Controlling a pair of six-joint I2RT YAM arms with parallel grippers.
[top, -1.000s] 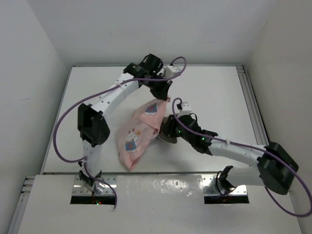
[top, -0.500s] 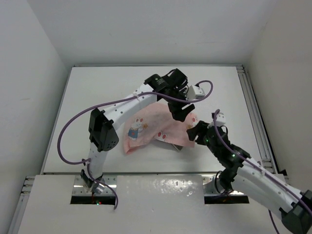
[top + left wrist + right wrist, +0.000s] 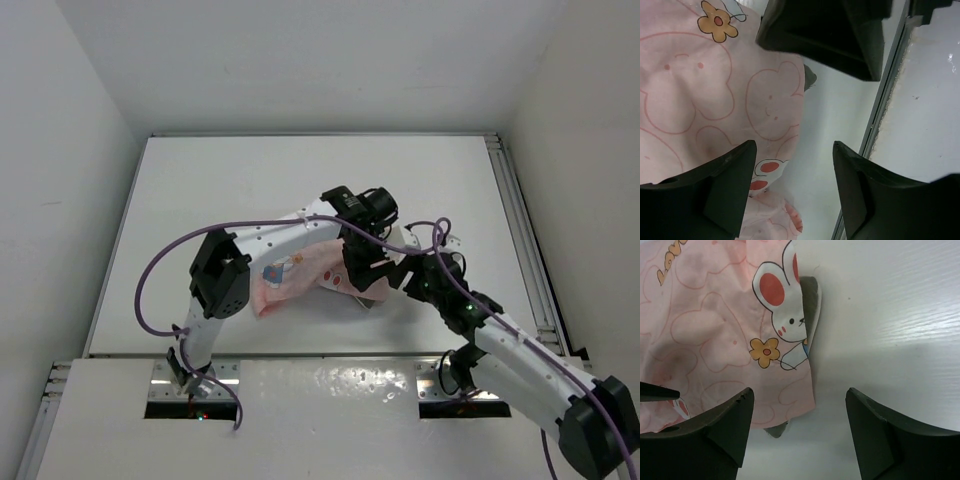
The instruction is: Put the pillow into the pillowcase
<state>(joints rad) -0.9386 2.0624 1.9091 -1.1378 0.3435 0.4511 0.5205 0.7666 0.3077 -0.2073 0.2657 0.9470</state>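
With my left gripper (image 3: 792,170) and right gripper (image 3: 797,415) both spread and empty, the pillow (image 3: 811,300), seemingly peeking past the pillowcase (image 3: 715,330) edge, could slide out if I snag the cloth.

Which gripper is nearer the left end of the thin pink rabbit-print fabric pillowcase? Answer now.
Left. The left gripper hovers over the pillowcase's right part; the right gripper sits farther right, over its right edge.
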